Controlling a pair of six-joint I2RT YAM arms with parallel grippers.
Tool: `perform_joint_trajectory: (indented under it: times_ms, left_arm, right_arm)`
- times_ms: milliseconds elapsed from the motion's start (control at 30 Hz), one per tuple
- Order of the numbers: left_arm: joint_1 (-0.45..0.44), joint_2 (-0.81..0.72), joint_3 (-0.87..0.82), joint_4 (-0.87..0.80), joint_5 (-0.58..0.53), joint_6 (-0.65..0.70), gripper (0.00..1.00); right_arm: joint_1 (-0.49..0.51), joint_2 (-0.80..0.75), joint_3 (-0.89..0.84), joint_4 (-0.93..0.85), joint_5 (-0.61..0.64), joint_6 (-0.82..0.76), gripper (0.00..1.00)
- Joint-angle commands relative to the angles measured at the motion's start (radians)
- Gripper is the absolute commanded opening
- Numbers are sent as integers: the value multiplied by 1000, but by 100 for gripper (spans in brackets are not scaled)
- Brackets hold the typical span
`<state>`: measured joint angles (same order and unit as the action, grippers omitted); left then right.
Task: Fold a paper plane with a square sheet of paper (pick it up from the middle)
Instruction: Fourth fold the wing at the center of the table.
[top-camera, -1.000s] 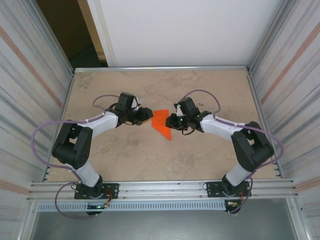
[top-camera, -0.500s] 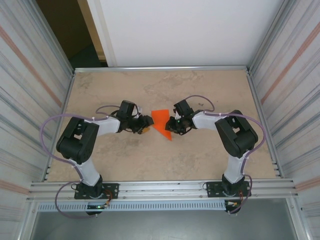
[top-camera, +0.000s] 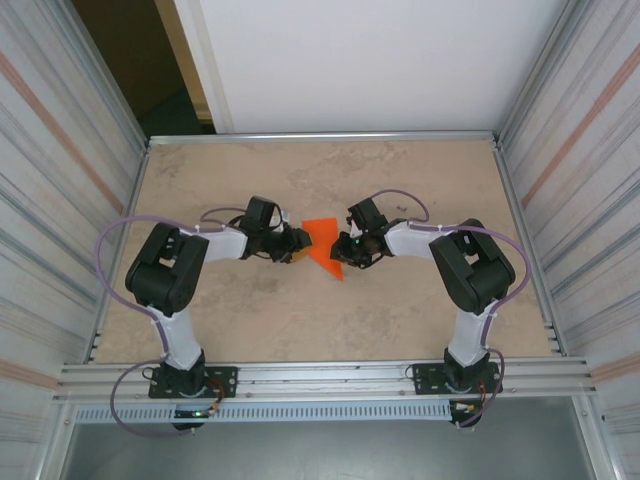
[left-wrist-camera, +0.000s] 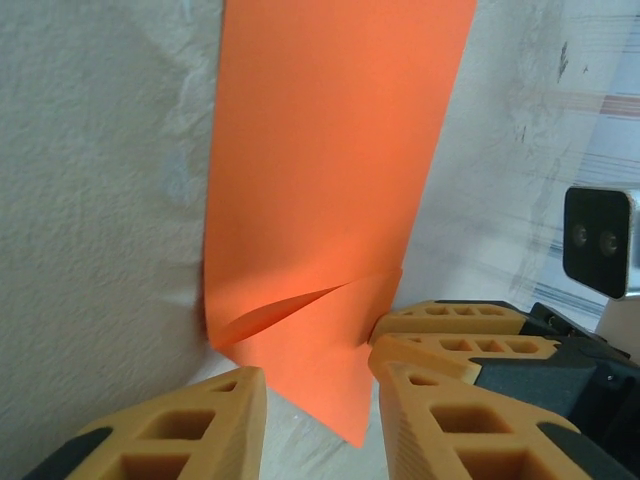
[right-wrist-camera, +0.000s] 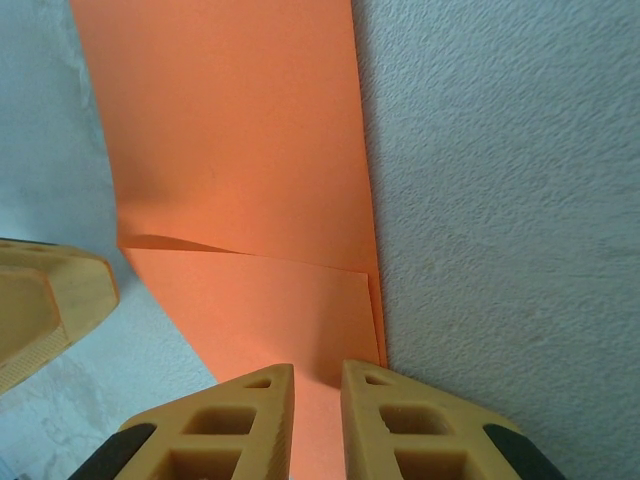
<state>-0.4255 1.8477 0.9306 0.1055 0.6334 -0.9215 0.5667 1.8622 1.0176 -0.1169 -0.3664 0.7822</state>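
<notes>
against a second ago, the left arm's elbow is sitting closer in. the left gripper is lying lower and pressing up to the left edge of the folded orange sheet. the right arm is now holding its elbow closer in too. the sheet itself is lying in the same spot at the middle of the table, between the two grippers.

the overhead view is giving only a pointed orange shape with both grippers crowding it. the left wrist view is showing more: the left fingers are standing partly apart with the sheet's near corner lying in the gap, not pinched. a folded flap is curling up off the layer beneath. the right fingers are meeting the sheet's edge there. the right wrist view is showing those fingers nearly together, lying over the sheet's near part, with a crease running across the paper.
</notes>
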Motion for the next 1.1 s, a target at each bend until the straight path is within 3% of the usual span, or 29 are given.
perform_joint_trajectory:
  times_ms: [0,233,467,833,1067]
  left_arm:
    - [-6,3,22,-49,-27,0,39]
    - [-18,5,42,-144,-90,22,42]
    - [-24,38,67,-84,-30,7,35]
    - [-24,20,93,-175,-82,18,40]
    - [-24,26,92,-161,-76,12,38]
  right_arm:
    - [-8,29,-17,-47,15,10,19]
    - [-8,33,-25,-45,19,9,19]
    - [-8,37,-29,-41,15,10,18]
    - [-8,38,-36,-36,15,12,18]
    - [-8,43,-37,-36,14,11,17]
